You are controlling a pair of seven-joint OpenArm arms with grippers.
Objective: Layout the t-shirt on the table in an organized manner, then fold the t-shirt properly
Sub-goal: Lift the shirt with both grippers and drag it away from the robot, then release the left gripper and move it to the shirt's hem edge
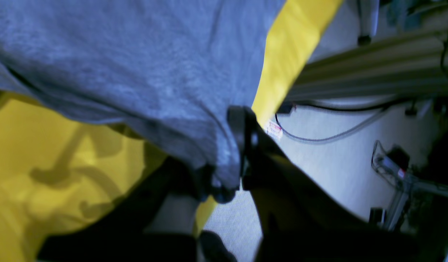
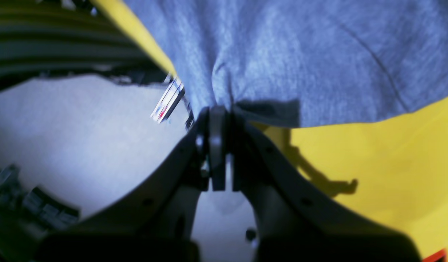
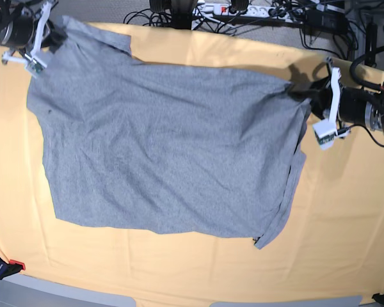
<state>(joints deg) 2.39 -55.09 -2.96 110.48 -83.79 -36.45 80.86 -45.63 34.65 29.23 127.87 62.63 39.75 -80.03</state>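
The heather-grey t-shirt (image 3: 166,147) lies spread across the pale yellow-orange table (image 3: 345,243), plain side up, with some ripples and a folded edge on its right side. My right gripper (image 3: 56,37) is shut on a corner of the shirt at the table's far left edge. Up close, that gripper (image 2: 218,112) pinches bunched grey cloth (image 2: 300,54) well above the yellow table cover (image 2: 391,163). My left gripper (image 3: 302,94) is shut on the shirt's far right corner. In the left wrist view, that gripper (image 1: 240,160) clamps a gathered fold of the shirt (image 1: 136,54), lifted off the table (image 1: 45,163).
Cables and a power strip (image 3: 243,9) run along the table's far edge. A red-tipped clamp (image 3: 13,265) sits at the near left corner. Beyond the table edge are pale floor, a loose cable (image 1: 318,138) and a metal frame rail (image 1: 373,72).
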